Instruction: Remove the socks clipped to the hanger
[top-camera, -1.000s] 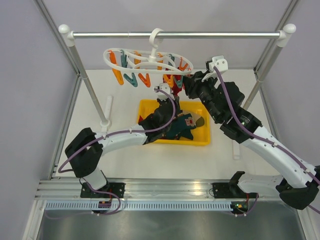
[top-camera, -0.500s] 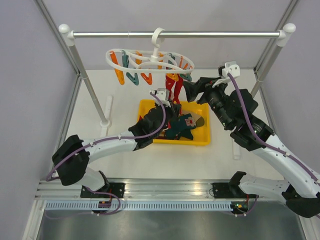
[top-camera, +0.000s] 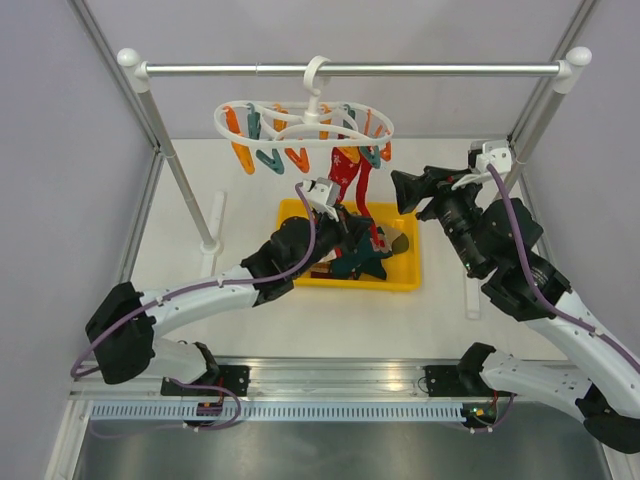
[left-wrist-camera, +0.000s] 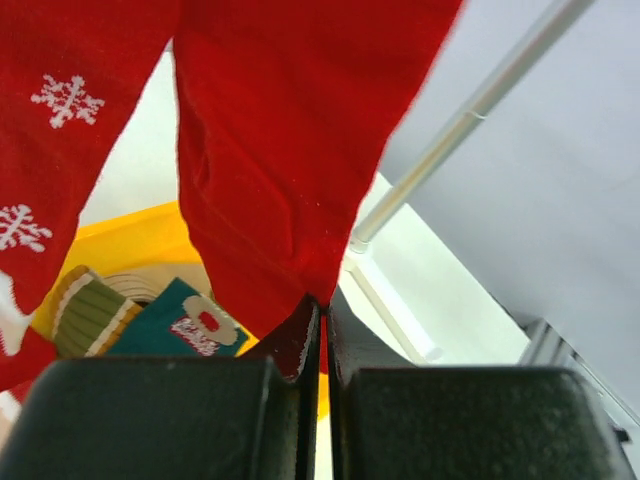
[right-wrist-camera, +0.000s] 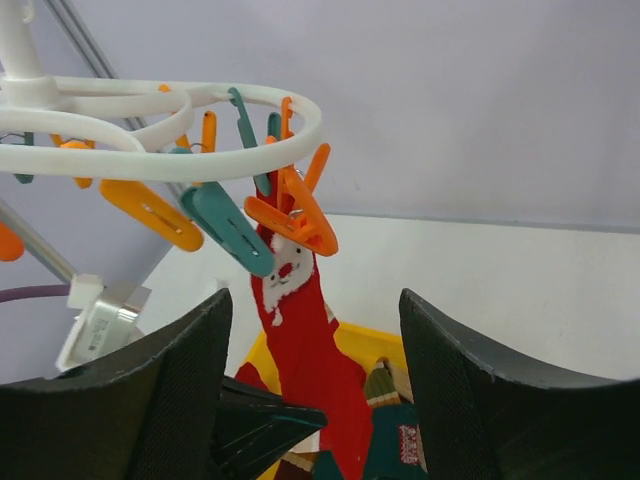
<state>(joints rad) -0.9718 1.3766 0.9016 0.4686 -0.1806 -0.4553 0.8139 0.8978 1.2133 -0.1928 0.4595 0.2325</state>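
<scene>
The white oval hanger (top-camera: 305, 122) hangs by its hook from the rail, with orange and teal pegs dangling. An orange peg (right-wrist-camera: 295, 220) still clips a red Santa sock (right-wrist-camera: 305, 340) that hangs down over the bin. My left gripper (left-wrist-camera: 323, 310) is shut on the lower end of a red sock (left-wrist-camera: 270, 150); another red sock with snowflakes (left-wrist-camera: 60, 120) hangs beside it. In the top view the left gripper (top-camera: 352, 218) is under the hanger's right side. My right gripper (top-camera: 400, 192) stands open to the right of the hanger, touching nothing; its fingers (right-wrist-camera: 450, 380) frame the sock from a distance.
A yellow bin (top-camera: 400, 275) under the hanger holds a teal sock (top-camera: 360, 262) and a striped beige one (left-wrist-camera: 90, 310). The metal rail (top-camera: 350, 70) with white end knobs spans the back, on slanted posts (top-camera: 185, 180). Frame walls close in the left and right sides.
My right gripper has opened and drawn back to the right, away from the pegs. The left arm has drawn back slightly, still gripping the red sock. The hanger has swung slightly right.
</scene>
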